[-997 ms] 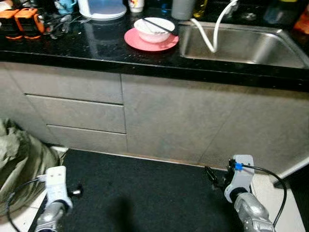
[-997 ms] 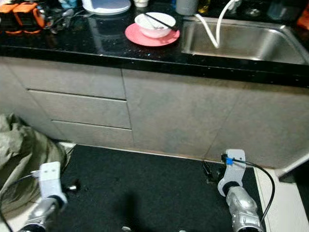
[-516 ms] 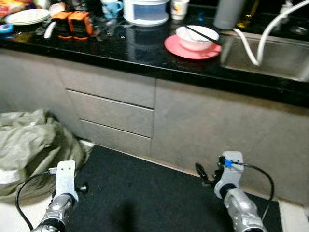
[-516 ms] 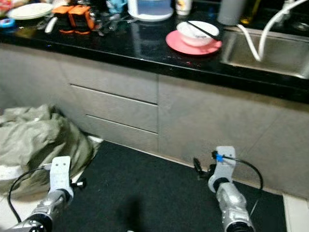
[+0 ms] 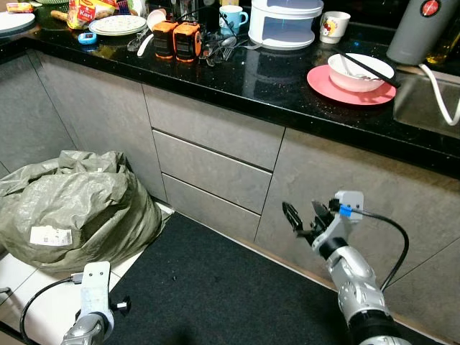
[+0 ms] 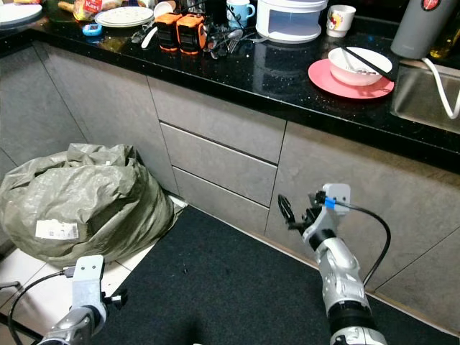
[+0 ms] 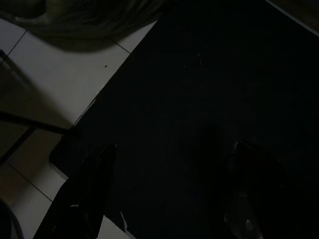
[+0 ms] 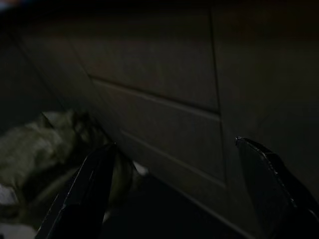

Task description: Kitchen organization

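While I've got the head cam looking down at the cabinet front, my right gripper [image 5: 303,217] is raised in front of the grey drawers [image 5: 215,169], fingers spread apart and holding nothing. Its wrist cam is pretty dark, but I can make out the same drawer fronts between the two black fingers [image 8: 87,191]. My left gripper [image 7: 169,194] hangs low over the black floor mat [image 5: 215,287], also spread wide and empty, with white floor tile beside the mat edge.

Up on the black countertop [image 5: 237,75] there's a white bowl [image 5: 359,70] with chopsticks [image 5: 366,66] across it, sitting on a pink plate [image 5: 327,80] just left of the sink [image 5: 428,108]. Further along: a white round container [image 5: 285,23], a blue mug [image 5: 231,16], a white cup [image 5: 334,25], two orange-and-black gadgets [image 5: 176,39], and a plate [image 5: 118,25]. A big olive-green bag [image 5: 72,208] slumps on the floor against the cabinets, left of the mat.
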`<state>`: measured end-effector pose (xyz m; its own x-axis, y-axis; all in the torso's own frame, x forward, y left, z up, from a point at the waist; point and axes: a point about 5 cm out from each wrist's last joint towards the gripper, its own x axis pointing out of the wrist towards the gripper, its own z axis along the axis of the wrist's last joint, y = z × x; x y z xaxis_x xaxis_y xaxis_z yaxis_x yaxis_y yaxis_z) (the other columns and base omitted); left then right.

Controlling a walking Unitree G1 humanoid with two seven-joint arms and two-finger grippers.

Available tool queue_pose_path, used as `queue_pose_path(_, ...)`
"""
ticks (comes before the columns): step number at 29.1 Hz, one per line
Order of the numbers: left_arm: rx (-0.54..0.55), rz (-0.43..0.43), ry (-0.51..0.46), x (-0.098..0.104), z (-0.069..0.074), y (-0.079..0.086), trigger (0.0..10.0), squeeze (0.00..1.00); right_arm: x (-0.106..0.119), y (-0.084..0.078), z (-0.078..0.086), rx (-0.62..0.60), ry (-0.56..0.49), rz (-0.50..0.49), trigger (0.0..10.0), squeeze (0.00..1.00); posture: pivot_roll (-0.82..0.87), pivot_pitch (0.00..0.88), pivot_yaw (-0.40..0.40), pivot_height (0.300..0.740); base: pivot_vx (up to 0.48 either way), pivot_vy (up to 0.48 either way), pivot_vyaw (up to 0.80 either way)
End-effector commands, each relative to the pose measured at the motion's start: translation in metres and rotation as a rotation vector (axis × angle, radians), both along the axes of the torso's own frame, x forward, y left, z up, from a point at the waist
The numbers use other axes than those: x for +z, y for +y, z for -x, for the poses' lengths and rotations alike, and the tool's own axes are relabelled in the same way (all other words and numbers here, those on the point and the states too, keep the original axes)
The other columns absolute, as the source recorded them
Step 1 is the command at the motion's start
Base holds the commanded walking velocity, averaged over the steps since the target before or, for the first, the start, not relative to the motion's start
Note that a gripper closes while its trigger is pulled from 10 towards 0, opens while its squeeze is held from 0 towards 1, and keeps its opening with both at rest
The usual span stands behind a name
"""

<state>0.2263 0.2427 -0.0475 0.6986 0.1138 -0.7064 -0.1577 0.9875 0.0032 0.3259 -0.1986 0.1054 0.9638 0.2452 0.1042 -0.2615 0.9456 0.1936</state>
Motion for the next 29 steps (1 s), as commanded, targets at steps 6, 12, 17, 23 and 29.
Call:
queue_pose_path(6,-0.018,0.011,0.030,-0.004,0.004,-0.004,10.0,0.00,0.035,0.024,-0.003,0.157,-0.100,-0.134,10.0,0.00,0.03,0.088,-0.010,0.740,0.333,0.000,0.00)
queue_pose_path(12,-0.032,0.011,0.033,-0.004,0.004,-0.005,10.0,0.00,0.091,0.053,0.019,0.516,-0.260,-0.352,10.0,0.00,0.03,0.099,-0.014,0.740,0.338,0.000,0.00)
queue_pose_path(17,-0.028,0.014,0.030,-0.004,0.003,-0.005,10.0,0.00,0.114,0.058,0.024,0.567,-0.310,-0.431,10.0,0.00,0.04,0.101,-0.016,0.740,0.359,0.000,0.00)
queue_pose_path(23,-0.029,0.011,0.029,-0.003,0.002,-0.005,10.0,0.00,0.121,0.063,0.023,0.561,-0.303,-0.419,10.0,0.00,0.05,0.107,-0.011,0.740,0.367,0.000,0.00)
queue_pose_path(29,-0.047,0.006,0.033,-0.003,0.002,-0.005,10.0,0.00,0.126,0.064,0.026,0.565,-0.276,-0.444,10.0,0.00,0.04,0.108,-0.007,0.740,0.372,0.000,0.00)
